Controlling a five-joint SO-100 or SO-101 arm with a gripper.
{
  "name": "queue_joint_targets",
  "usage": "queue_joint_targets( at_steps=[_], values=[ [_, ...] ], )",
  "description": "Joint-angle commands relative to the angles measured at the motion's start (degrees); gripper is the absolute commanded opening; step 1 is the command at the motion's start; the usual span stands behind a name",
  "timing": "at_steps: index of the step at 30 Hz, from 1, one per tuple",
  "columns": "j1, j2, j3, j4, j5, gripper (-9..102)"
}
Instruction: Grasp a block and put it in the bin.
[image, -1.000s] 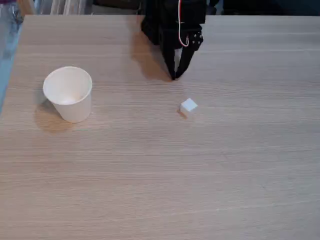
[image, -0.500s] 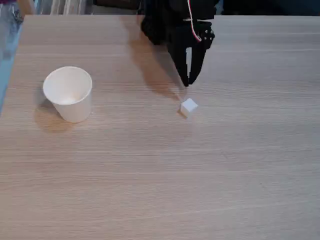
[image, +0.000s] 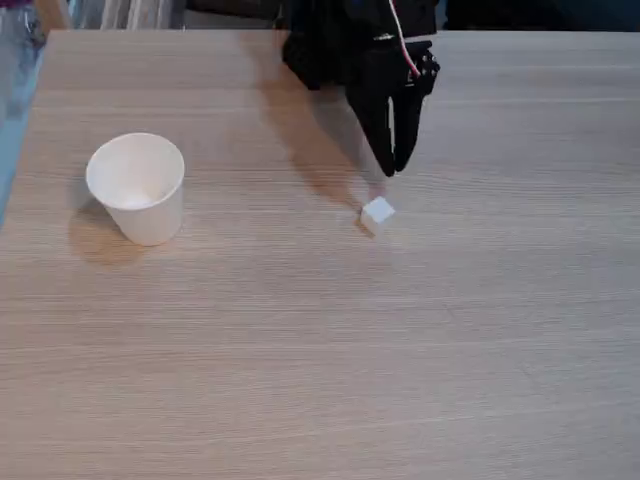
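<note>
The block (image: 377, 213) sits loose on the bare desk (image: 420, 340), one corner turned toward us, well right of the bin (image: 137, 187) in the fixed view. It's so small and light that I'd worry a fingertip clips that corner on the way down and skids it aside. The hand (image: 393, 168) hangs just behind and above it, slightly to the right, fingers nearly together with a thin gap, holding nothing

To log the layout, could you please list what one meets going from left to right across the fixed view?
Paper cup → white cube → tool, its tips just right of the cube and farther back on the table.
</note>
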Motion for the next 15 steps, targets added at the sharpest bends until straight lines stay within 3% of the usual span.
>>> queue_joint_targets(
  at_steps=[1,5,15],
  values=[
    [-0.09,-3.08,-1.05,-2.81,-0.88,6],
    [0.00,-6.68,-1.14,-7.91,-2.20,5],
    [0.97,-14.41,-4.04,-11.16,-5.45,5]
  ],
)
